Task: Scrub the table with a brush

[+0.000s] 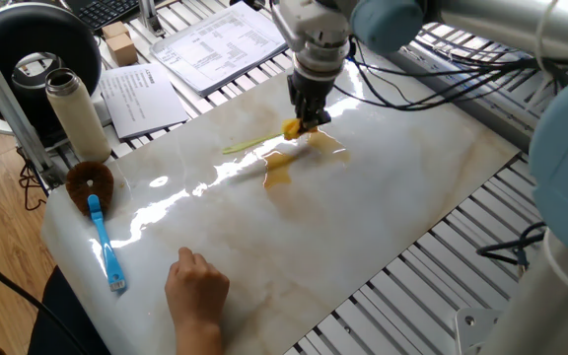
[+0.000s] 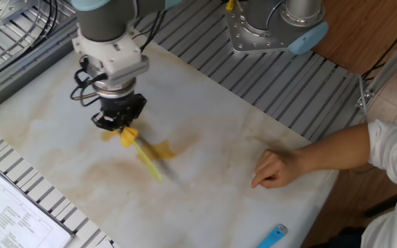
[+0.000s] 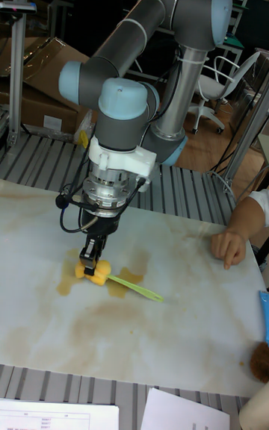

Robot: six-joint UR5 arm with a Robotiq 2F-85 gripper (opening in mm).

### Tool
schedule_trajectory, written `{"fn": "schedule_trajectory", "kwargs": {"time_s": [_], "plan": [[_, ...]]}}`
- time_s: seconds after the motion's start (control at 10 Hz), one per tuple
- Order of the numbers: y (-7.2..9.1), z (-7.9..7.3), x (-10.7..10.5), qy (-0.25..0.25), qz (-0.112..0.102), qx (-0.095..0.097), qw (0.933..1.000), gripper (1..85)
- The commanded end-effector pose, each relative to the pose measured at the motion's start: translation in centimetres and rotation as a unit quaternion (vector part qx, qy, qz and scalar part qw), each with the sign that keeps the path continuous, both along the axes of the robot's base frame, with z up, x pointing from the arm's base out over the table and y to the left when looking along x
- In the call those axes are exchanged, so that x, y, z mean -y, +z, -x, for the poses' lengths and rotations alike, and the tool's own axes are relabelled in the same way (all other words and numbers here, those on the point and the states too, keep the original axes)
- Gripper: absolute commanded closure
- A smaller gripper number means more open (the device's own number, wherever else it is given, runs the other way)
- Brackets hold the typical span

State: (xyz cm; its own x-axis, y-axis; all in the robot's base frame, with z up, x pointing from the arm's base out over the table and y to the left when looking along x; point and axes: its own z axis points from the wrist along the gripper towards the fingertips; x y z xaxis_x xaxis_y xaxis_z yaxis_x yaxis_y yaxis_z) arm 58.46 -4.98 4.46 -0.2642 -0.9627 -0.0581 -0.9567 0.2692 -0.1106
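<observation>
The brush's chunky yellow head (image 1: 294,128) (image 2: 128,136) (image 3: 93,271) is held just above the white marble table (image 1: 383,217) (image 2: 54,103) (image 3: 187,333). My gripper (image 1: 304,115) (image 2: 119,125) (image 3: 94,261) points straight down and is shut on the head. The thin yellow-green handle (image 1: 247,146) (image 2: 148,163) (image 3: 138,293) trails low over the slab. Orange-brown liquid stains (image 1: 279,173) (image 2: 158,150) (image 3: 123,281) lie right beside the head. There is no contact between the bristles and the slab.
A person's hand (image 1: 197,286) (image 2: 274,169) (image 3: 228,245) rests on the slab's near part. A blue-handled brush (image 1: 104,242) with a round brown head lies at the slab's end by a beige bottle (image 1: 75,113). Papers (image 1: 223,44) lie on the grey slatted frame (image 2: 267,76).
</observation>
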Motion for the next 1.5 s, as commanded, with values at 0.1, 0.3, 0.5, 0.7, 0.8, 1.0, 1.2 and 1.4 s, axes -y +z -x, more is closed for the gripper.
{"fn": "schedule_trajectory", "kwargs": {"time_s": [0.1,0.3,0.5,0.7,0.8,1.0,1.2,1.4], "plan": [[-0.6,-1.8,-2.3,-0.045,-0.03,0.008,0.9985,84.3],[-2.0,-1.6,-6.1,-0.078,-0.048,0.004,0.9958,84.3],[-2.4,-0.6,-9.4,-0.125,-0.045,0.009,0.9912,84.3],[-1.7,-0.8,-8.5,-0.128,-0.017,0.028,0.9912,84.3],[-1.7,-0.5,-9.2,-0.099,-0.025,0.023,0.9945,84.3],[-2.1,-0.1,-9.8,-0.064,-0.036,0.015,0.9972,84.3],[-3.8,0.3,-10.6,-0.071,-0.043,0.033,0.996,84.3],[-3.8,3.5,-10.9,-0.1,-0.048,0.026,0.9935,84.3]]}}
